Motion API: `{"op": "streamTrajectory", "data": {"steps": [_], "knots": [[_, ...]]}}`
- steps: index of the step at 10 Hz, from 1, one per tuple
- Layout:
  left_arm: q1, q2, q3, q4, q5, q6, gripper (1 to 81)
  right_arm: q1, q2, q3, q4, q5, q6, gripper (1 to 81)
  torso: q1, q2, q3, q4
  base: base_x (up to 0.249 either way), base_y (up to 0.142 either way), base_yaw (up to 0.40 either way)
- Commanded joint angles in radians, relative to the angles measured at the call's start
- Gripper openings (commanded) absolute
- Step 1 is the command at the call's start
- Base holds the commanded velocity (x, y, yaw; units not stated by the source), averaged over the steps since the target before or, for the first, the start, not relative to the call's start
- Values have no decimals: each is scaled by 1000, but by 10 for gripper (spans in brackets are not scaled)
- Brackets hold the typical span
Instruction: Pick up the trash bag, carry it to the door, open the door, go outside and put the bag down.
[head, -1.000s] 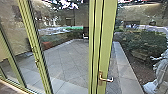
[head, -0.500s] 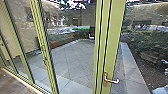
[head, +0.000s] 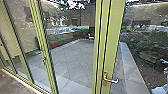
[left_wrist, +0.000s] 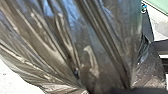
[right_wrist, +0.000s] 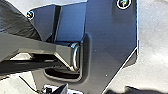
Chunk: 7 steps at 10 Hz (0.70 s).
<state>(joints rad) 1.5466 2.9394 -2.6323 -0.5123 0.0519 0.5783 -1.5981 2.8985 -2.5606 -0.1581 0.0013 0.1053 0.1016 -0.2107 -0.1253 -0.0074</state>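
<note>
Close to my left wrist camera, the bag (left_wrist: 87, 42) loomed large, dark and shiny, its long creases drawing together toward one end. From my right wrist I saw part of it too, crinkled beside my own dark plate (right_wrist: 107, 42); whether the two touched, I couldn't tell. Nor could I tell how far either pair of my jaws stood open, or whether they had hold of the bag.

My head view gave me the door (head: 113, 37), its green frame upright ahead, with a metal handle (head: 111, 80) low on it, the lever sticking out sideways. Glass panes (head: 70, 57) in more green framing ran off to my left, standing between me and the grey paving (head: 75, 50). To the right lay a pale stone edge (head: 130, 65), then dark soil (head: 147, 72) and a leafy bush (head: 147, 41). Brown floor (head: 12, 82) showed on the near side, at my left.
</note>
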Motion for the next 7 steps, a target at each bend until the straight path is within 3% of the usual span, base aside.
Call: {"op": "streamTrajectory", "data": {"steps": [1, 7], "knots": [[-43, -3, 2, 0, 72, 5, 10, 42, -8, 2, 3, -56, 1, 811, 0, 0, 0, 0, 0, 0, 0], [-44, -6, 9, -3, 88, -2, 10, 36, -34, 68, 5, -64, 1, 811, 0, 0, 0, 0, 0, 0, 0]]}}
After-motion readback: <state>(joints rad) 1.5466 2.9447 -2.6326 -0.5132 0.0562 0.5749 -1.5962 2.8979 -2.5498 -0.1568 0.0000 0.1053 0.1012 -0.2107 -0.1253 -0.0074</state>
